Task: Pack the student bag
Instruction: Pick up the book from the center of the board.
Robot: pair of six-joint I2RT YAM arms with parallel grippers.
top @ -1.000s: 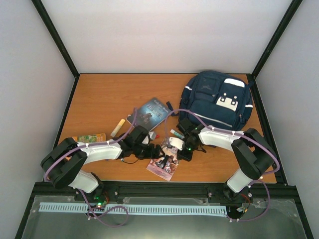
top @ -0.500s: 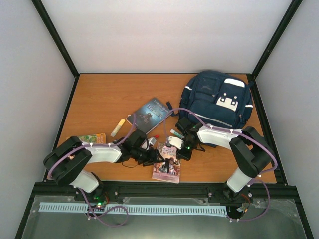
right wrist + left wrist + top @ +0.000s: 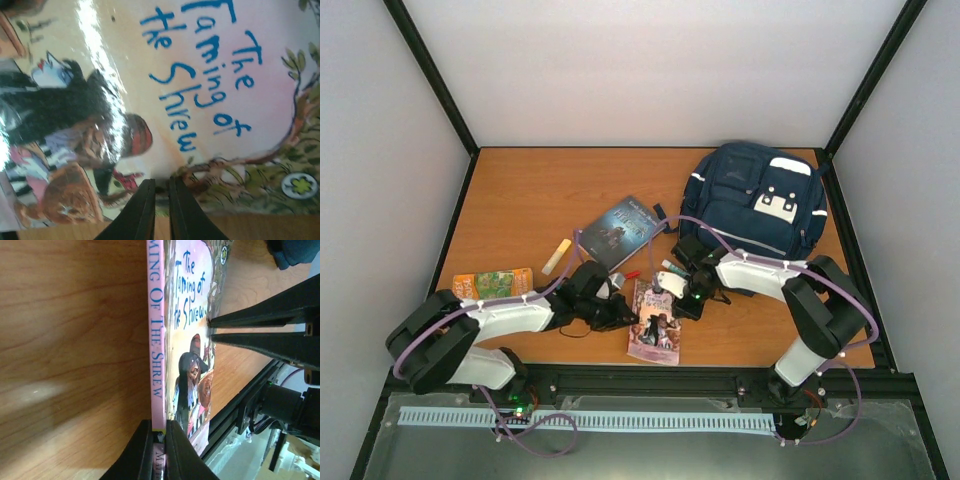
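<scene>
The navy student bag lies at the back right of the table and neither gripper touches it. A paperback, "The Taming of the Shrew", rests near the front edge between the two arms. My left gripper is shut on the book's pink spine, one finger on each side of it. My right gripper sits at the opposite long edge of the cover. Its fingers are drawn close together over that edge, with only a thin slit between them.
A dark blue book lies mid-table behind the arms. A pale stick and an orange-green packet lie to the left. A red-tipped pen sits by the left gripper. The black frame rail runs just in front of the paperback.
My left gripper has closed from wide open onto the paperback's spine. The paperback has turned from a slant to nearly square with the front edge. The left arm's elbow has swung left.
</scene>
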